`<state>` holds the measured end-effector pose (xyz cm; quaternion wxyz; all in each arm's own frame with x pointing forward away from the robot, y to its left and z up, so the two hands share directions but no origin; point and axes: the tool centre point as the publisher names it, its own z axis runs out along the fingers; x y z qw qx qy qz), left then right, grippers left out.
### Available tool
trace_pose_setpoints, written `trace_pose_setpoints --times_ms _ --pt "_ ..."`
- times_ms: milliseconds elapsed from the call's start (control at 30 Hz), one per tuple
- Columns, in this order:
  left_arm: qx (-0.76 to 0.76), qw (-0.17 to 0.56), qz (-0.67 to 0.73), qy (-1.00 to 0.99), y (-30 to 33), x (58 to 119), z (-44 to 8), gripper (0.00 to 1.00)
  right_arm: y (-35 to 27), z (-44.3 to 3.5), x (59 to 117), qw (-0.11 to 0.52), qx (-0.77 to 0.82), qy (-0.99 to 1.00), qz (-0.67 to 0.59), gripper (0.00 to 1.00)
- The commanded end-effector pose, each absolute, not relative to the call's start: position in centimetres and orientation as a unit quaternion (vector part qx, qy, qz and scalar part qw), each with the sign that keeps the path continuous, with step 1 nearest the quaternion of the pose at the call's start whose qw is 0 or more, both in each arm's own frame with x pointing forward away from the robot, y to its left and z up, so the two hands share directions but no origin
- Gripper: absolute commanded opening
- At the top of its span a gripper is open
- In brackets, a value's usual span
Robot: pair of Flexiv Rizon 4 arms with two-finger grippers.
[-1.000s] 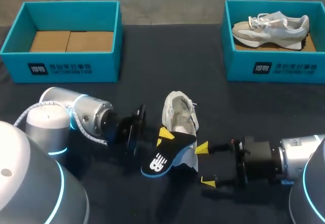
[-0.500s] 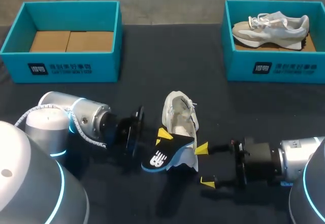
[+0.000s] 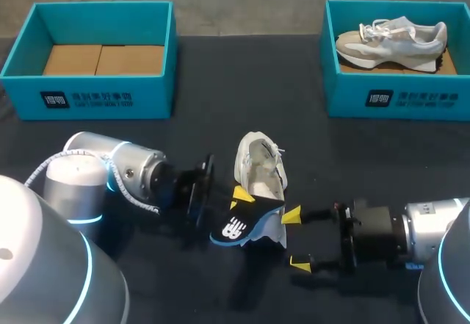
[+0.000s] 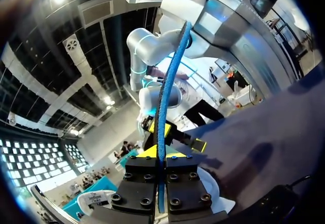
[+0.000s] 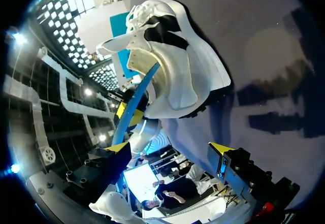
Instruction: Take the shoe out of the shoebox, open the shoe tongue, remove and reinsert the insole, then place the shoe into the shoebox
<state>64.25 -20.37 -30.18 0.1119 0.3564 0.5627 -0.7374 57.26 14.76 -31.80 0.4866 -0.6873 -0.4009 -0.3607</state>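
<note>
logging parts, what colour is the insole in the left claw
The insole is black with a white logo and blue edge; head view shows it best.

Bare table point(image 3: 250, 89) lies beyond the toe of the shoe point(image 3: 258, 168). At its heel, the left gripper point(image 3: 236, 198) with the insole point(image 3: 235, 230) and the right gripper point(image 3: 297, 239) block both sides.

On the black table point(image 3: 242, 81), the far-right teal box point(image 3: 345, 98) holds a beige sneaker point(image 3: 393, 39).

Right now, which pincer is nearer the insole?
Left. The left pincer is shut on the insole, gripping its edge. The right pincer is open beside the heel of the shoe, not gripping the insole.
</note>
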Motion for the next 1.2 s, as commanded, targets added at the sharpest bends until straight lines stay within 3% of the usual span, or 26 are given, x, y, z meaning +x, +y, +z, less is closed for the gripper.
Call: trace_pose_setpoints --times_ms 33,1200 --pt "0.348 0.117 -0.734 0.571 -20.8 64.6 -30.6 0.0 14.9 -31.7 57.2 0.485 -0.689 -0.401 -0.36 1.0" --pt "0.3 0.143 -0.686 0.647 -21.2 65.6 -31.8 0.0 14.9 -31.7 57.2 0.485 -0.689 -0.401 -0.36 1.0"
